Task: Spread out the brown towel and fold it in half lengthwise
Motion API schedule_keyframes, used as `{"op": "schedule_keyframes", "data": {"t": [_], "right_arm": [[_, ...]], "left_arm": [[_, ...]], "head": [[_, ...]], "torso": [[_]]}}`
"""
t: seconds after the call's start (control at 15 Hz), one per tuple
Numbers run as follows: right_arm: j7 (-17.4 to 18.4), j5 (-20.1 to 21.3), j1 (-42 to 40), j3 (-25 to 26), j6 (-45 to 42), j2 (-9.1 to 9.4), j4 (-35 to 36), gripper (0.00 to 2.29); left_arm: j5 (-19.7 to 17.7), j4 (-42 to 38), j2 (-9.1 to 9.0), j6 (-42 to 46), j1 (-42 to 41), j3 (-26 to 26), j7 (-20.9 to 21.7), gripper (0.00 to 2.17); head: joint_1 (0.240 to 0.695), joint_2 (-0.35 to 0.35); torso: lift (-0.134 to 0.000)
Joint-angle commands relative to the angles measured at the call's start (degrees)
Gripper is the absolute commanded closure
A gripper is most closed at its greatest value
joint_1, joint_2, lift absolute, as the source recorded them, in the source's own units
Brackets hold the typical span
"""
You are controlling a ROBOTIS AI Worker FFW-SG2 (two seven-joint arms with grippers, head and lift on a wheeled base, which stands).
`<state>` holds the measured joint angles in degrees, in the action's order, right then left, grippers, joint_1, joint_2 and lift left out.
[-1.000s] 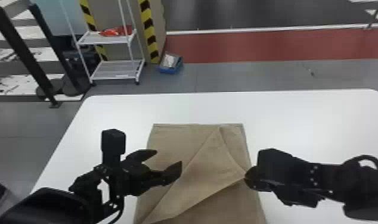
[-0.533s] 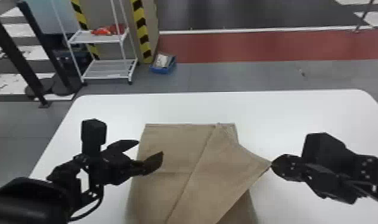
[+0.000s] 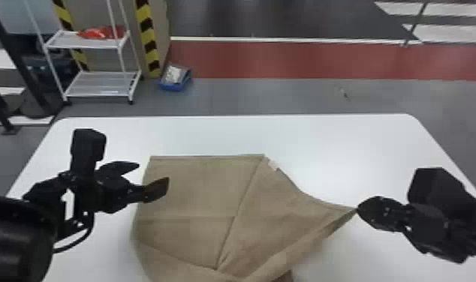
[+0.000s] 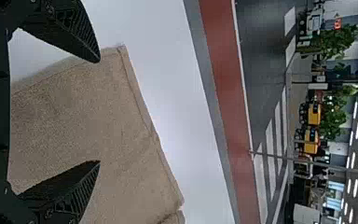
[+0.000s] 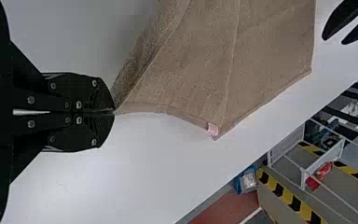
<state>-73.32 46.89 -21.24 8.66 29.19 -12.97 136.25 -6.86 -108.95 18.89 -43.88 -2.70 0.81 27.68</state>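
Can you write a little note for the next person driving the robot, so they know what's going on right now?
Right gripper: shut on a corner of the brown towel, pulling it out to the right side.
Left gripper: open and empty, above the towel's left edge.
Towel: on the white table, partly spread, with creases and a slanting overlap near the held corner.
Done: one corner is gripped, and the far left part lies flat.
Left: finish spreading it, then fold it in half lengthwise.
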Motion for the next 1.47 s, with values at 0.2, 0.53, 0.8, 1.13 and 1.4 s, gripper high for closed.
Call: {"op": "schedule_keyframes", "data": {"t": [0.2,0.53,0.8,1.13,1.4], "right_arm": [[-1.13,-0.31,-2.23,1.27,1.71,0.58,2.35,1.39],[-1.13,-0.31,-2.58,1.27,1.88,0.75,2.44,1.39],[-1.13,-0.31,-2.41,0.92,1.88,1.46,2.61,1.39],[-1.21,-0.31,-3.28,1.98,1.88,1.46,3.05,1.39],[-1.3,-0.66,-3.2,1.89,1.88,1.55,2.96,1.39]], "left_arm": [[5.72,10.95,-1.84,2.96,8.94,4.38,-4.3,0.15],[5.37,13.67,-1.84,0.5,10.69,3.23,-1.23,0.18],[5.37,18.59,-2.81,-0.9,15.79,5.78,-0.79,0.2],[5.81,25.63,-4.04,-2.49,19.66,6.84,-0.61,0.22],[5.9,27.3,-4.04,-2.14,20.01,5.61,-1.05,0.22]], "head": [[0.695,-0.047],[0.695,-0.026],[0.695,-0.03],[0.695,-0.048],[0.695,-0.039]], "torso": [[-0.125],[-0.125],[-0.125],[-0.125],[-0.125]]}}
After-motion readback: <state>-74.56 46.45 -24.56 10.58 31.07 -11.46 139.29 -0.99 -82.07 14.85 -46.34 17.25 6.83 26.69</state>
